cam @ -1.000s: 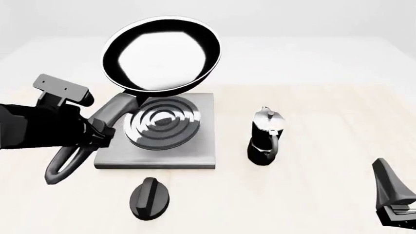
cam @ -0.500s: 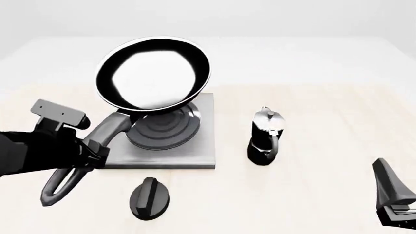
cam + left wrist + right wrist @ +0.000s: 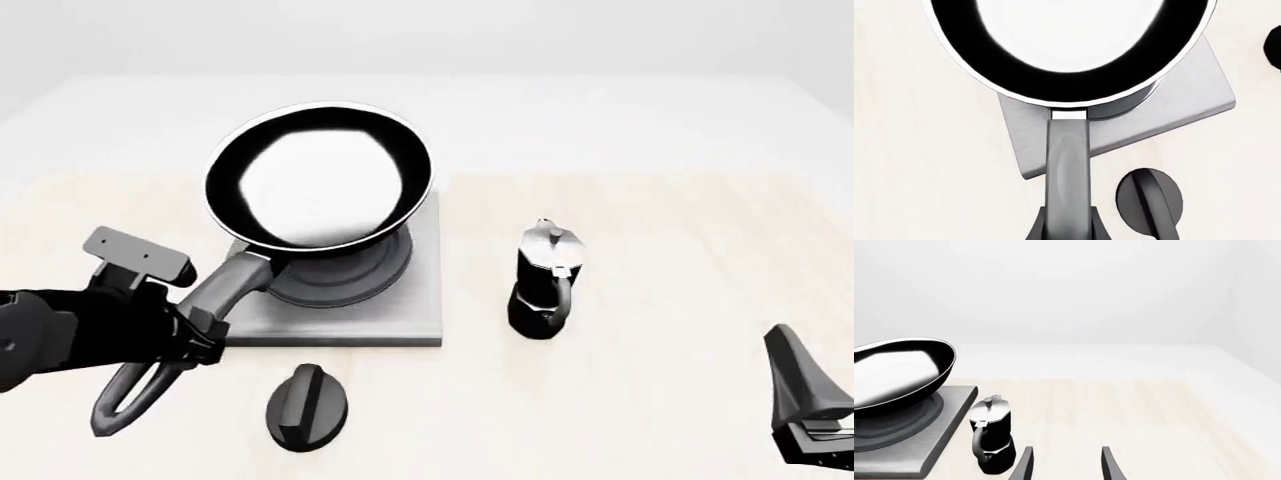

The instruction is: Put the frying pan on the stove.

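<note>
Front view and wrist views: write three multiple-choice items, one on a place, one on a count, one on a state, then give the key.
1. Where does the small black-and-silver moka pot stand?
A. right of the flat grey stove
B. on the burner
C. left of the stove

2. How many black oval knobs lie on the table?
A. none
B. one
C. three

3. How is the glossy black frying pan?
A. upside down on the table
B. tilted over the burner, handle in the left gripper
C. held by the right gripper

Key: 1 A, it stands on bare wood beside the slab; 2 B, just one shows; 3 B, right wrist view shows it tilted.
</note>
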`<action>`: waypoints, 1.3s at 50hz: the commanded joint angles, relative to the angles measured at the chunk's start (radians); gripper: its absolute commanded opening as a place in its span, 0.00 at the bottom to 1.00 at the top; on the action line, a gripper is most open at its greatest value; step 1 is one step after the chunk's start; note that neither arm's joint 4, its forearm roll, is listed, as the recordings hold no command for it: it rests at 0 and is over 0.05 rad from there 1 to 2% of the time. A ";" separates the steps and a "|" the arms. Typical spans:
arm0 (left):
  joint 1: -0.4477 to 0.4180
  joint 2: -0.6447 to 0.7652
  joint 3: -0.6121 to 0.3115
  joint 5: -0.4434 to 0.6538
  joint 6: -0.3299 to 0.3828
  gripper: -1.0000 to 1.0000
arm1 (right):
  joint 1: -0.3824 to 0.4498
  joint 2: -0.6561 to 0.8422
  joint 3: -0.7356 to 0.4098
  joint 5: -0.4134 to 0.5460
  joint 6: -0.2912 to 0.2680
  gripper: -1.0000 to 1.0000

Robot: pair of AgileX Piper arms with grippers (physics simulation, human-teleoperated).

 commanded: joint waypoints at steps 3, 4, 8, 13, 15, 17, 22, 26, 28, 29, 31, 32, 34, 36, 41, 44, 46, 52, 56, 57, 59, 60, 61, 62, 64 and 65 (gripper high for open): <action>0.001 0.033 0.002 -0.054 0.032 0.00 | 0.000 0.000 0.000 0.000 0.000 1.00; 0.010 0.036 0.006 -0.057 0.043 0.00 | 0.000 0.000 0.000 0.000 0.000 1.00; 0.014 0.037 0.011 -0.061 0.049 0.00 | 0.000 0.000 0.000 0.000 0.000 1.00; 0.035 0.047 0.023 -0.078 0.070 0.00 | 0.000 0.000 0.000 0.000 0.000 1.00; 0.034 0.049 0.026 -0.084 0.068 0.00 | 0.000 0.000 0.000 0.000 0.000 1.00; 0.036 0.057 0.029 -0.090 0.067 0.00 | 0.000 0.000 0.000 0.000 0.000 1.00; 0.036 0.072 0.038 -0.106 0.071 0.00 | 0.000 0.000 0.000 0.000 0.000 1.00; 0.042 0.068 0.041 -0.105 0.076 0.00 | 0.000 0.000 0.000 0.000 0.000 1.00; 0.042 0.071 0.044 -0.109 0.075 0.00 | 0.000 0.000 0.000 0.000 0.000 1.00; 0.044 0.073 0.046 -0.111 0.077 0.00 | 0.000 0.000 0.000 0.000 0.000 1.00; 0.045 0.079 0.049 -0.118 0.075 0.00 | 0.000 0.000 0.000 0.000 0.000 1.00; 0.047 0.079 0.051 -0.120 0.078 0.00 | 0.000 0.000 0.000 0.000 0.000 1.00; 0.043 0.084 0.054 -0.126 0.072 0.00 | 0.000 0.000 0.000 0.000 0.000 1.00; 0.060 0.098 0.063 -0.138 0.093 0.00 | 0.000 0.000 0.000 0.000 0.000 1.00; 0.041 0.083 0.052 -0.123 0.066 0.00 | 0.000 0.000 0.000 0.000 0.000 1.00; 0.039 0.057 0.040 -0.105 0.054 1.00 | 0.000 0.000 0.000 0.000 0.000 1.00; 0.049 0.042 0.039 -0.097 0.066 1.00 | 0.000 0.000 0.000 0.000 0.000 1.00; 0.047 0.016 0.027 -0.078 0.059 1.00 | 0.000 0.000 0.000 0.000 0.000 1.00; 0.042 0.010 0.025 -0.069 0.056 1.00 | 0.000 0.000 0.000 0.000 0.000 1.00; 0.042 0.005 0.023 -0.065 0.057 1.00 | 0.000 0.000 0.000 0.000 0.000 1.00; 0.041 -0.006 0.019 -0.054 0.056 1.00 | 0.000 0.000 0.000 0.000 0.000 1.00; 0.048 -0.025 0.016 -0.045 0.067 1.00 | 0.000 0.000 0.000 0.000 0.000 1.00; 0.041 -0.028 0.012 -0.038 0.059 1.00 | 0.000 0.000 0.000 0.000 0.000 1.00; 0.045 -0.044 0.007 -0.026 0.068 1.00 | 0.000 0.000 0.000 0.000 0.000 1.00; 0.040 -0.050 0.002 -0.016 0.064 1.00 | 0.000 0.000 0.000 0.000 0.000 1.00; 0.042 -0.059 -0.001 -0.009 0.070 1.00 | 0.000 0.000 0.000 0.000 0.000 1.00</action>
